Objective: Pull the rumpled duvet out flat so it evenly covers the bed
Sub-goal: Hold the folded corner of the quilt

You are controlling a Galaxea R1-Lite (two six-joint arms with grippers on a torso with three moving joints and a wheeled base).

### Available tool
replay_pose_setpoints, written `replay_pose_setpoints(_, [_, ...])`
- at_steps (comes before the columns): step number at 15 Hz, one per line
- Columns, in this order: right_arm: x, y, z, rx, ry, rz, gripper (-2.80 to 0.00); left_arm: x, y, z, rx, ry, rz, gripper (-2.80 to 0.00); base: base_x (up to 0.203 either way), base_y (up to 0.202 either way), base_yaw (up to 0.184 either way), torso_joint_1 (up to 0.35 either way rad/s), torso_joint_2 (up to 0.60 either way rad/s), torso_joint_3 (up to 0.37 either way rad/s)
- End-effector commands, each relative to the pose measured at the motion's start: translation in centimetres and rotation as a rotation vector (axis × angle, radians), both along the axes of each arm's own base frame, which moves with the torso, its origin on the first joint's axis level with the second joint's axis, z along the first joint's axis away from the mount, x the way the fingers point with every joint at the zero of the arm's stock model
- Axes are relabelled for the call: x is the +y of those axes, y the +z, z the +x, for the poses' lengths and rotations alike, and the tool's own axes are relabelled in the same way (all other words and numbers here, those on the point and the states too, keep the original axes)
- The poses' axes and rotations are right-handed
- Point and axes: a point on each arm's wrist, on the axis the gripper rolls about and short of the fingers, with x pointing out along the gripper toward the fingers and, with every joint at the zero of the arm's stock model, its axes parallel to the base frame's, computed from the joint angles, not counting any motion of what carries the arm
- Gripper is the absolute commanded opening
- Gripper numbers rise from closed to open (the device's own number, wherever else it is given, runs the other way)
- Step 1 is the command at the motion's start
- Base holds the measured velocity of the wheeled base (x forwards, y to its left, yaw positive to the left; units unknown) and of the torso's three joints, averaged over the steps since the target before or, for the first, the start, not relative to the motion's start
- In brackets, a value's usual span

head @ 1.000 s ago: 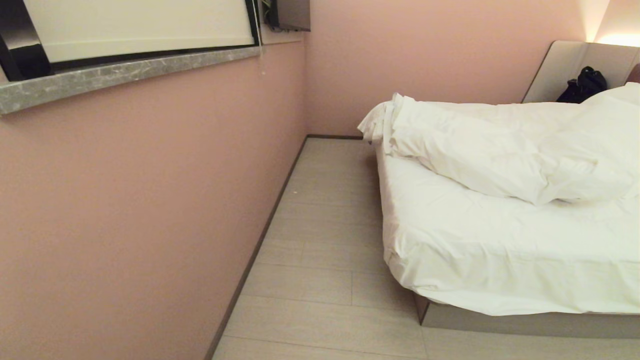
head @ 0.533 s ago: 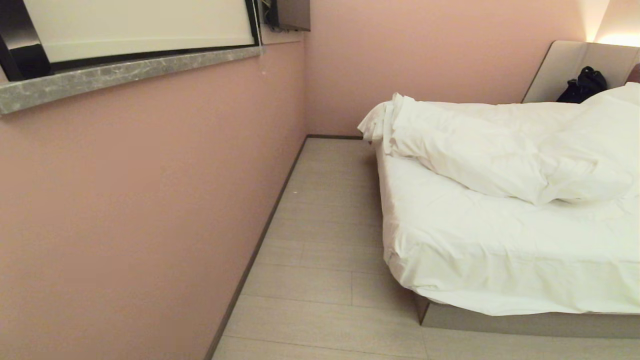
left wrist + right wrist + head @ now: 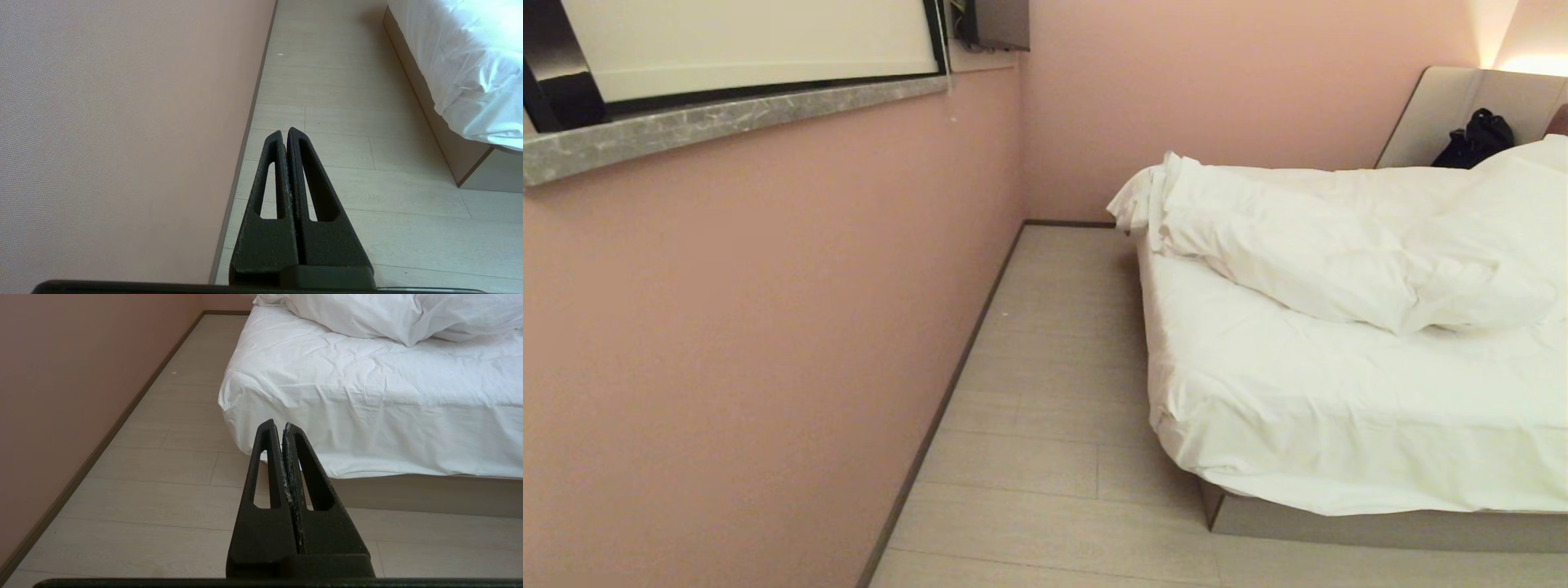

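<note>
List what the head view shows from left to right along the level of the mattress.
Pink wall → dark skirting board → pale wood floor → bed with the rumpled duvet bunched on it.

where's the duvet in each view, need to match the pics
Head view: the duvet lies bunched across the far part of the bed, right of centre.
Left wrist view: not in it; only the sheeted bed corner.
Right wrist view: duvet along the top edge.
Shared landmark: that bed corner.
</note>
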Motion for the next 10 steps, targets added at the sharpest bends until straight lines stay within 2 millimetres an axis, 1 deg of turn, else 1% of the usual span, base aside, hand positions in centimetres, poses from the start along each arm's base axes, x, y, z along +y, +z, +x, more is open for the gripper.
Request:
replay_pose_setpoints(1, [0.0, 0.01, 0.01, 0.001, 0.0, 0.0, -2.8, 0.0, 0.0, 0.0, 0.0, 0.0, 0.0, -2.8, 0.0, 0.0, 0.0, 0.0, 0.0, 0.0])
replay_pose_setpoints(3, [0.0, 0.01, 0.01, 0.001, 0.0, 0.0, -2.8, 0.0, 0.0, 0.0, 0.0, 0.0, 0.0, -2.8, 0.0, 0.0, 0.0, 0.0, 0.0, 0.0])
replay_pose_setpoints(5, [0.0, 0.01, 0.01, 0.001, 0.0, 0.0, -2.8, 0.0, 0.0, 0.0, 0.0, 0.0, 0.0, -2.8, 0.088, 0.0, -0.002, -0.005, 0.0, 0.003])
replay_pose_setpoints(10, [0.0, 0.01, 0.01, 0.001, 0.0, 0.0, -2.8, 0.0, 0.0, 0.0, 0.0, 0.0, 0.0, -2.8, 0.194, 0.0, 0.0, 0.003, 0.01, 0.001])
